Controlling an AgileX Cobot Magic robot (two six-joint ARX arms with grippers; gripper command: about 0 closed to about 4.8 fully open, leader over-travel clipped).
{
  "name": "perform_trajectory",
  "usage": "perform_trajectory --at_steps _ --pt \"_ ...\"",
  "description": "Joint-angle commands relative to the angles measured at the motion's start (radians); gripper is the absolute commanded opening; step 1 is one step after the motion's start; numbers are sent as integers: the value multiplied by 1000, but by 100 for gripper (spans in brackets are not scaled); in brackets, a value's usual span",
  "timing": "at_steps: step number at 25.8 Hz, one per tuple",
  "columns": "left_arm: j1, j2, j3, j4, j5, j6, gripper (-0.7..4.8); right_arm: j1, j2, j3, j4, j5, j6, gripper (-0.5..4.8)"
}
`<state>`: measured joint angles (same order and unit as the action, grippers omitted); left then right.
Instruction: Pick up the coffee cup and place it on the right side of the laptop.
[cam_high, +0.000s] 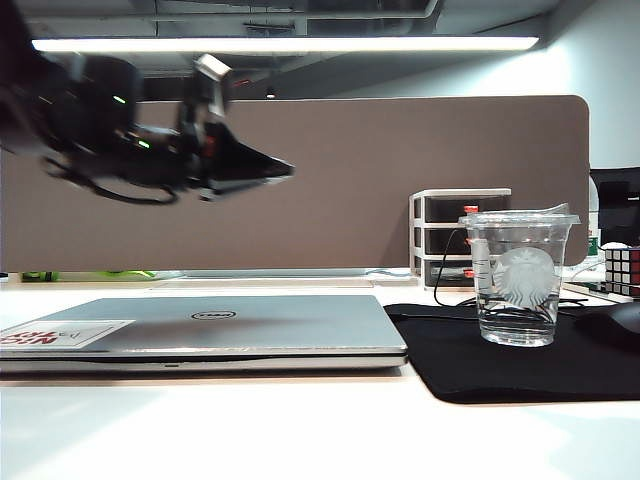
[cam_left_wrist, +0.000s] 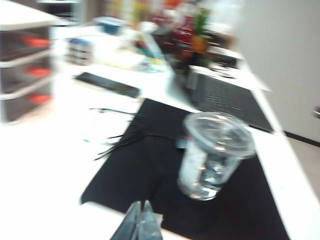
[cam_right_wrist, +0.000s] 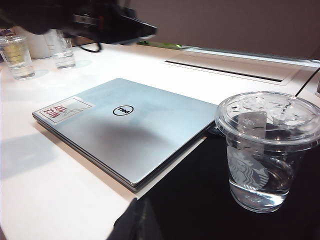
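Note:
The coffee cup (cam_high: 520, 285), clear plastic with a flat lid and a white logo, stands upright on a black mat (cam_high: 470, 375) just right of the closed silver laptop (cam_high: 250, 325). A little clear liquid sits in its bottom. My left gripper (cam_high: 285, 168) hangs high above the laptop, shut and empty, well left of the cup. In the left wrist view its fingertips (cam_left_wrist: 142, 204) press together, with the cup (cam_left_wrist: 212, 155) ahead on the mat. In the right wrist view my right gripper (cam_right_wrist: 136, 202) shows low at the mat's edge, fingers together, near the laptop (cam_right_wrist: 135, 125) and the cup (cam_right_wrist: 265, 155).
A small drawer unit (cam_high: 445, 235) and a puzzle cube (cam_high: 622, 268) stand behind the cup. A brown partition (cam_high: 400, 180) closes the back. Cables (cam_left_wrist: 120, 140) lie on the mat. Two glasses (cam_right_wrist: 15, 55) stand beyond the laptop's far side.

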<state>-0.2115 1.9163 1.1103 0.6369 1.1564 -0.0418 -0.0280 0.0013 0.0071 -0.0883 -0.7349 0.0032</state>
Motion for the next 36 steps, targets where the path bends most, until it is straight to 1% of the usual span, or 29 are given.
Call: perform_trajectory --at_steps 1,2,3,7,8,13,16,17,19,21,22,26,28,31,36 --pt "26 -156 -155 6 -170 8 -5 0 -2 -6 10 1 -4 -1" --pt "35 -233 -229 2 -211 8 -5 0 -2 -6 10 8 -4 -1" --pt "37 -272 -266 -3 -228 8 -5 0 -2 -6 10 18 -4 -1" --pt "37 -454 -446 -20 -377 23 -5 0 -2 -6 11 73 -5 -1" --pt "37 -506 -496 -23 -420 33 -5 0 -2 -6 11 98 -6 -1" --pt "37 -730 -676 -23 -553 34 -5 0 -2 -6 26 210 -68 -1" --pt "37 -874 -772 -23 -644 34 -5 0 -2 -6 62 321 -84 -1" --pt "37 -975 -832 -27 -696 31 -5 0 -2 -6 87 410 -84 -1" --pt "37 -1067 -877 -44 -751 31 -5 0 -2 -6 111 491 -84 -1" --pt "37 -1164 -915 -84 -789 31 -5 0 -2 -6 132 575 -84 -1" --pt "37 -1256 -941 -145 -845 31 -5 0 -2 -6 140 620 -83 -1" --pt "37 -1404 -965 -288 -960 35 -5 0 -2 -6 146 706 -83 -2" --pt "37 -1521 -985 -368 -1026 62 -5 0 -2 -6 147 787 -84 -1" --pt "37 -1588 -1016 -367 -1049 61 -5 0 -2 -6 146 801 -86 -1" --pt "38 -1685 -1067 -371 -1048 60 -5 0 -2 -6 152 800 -86 -1"
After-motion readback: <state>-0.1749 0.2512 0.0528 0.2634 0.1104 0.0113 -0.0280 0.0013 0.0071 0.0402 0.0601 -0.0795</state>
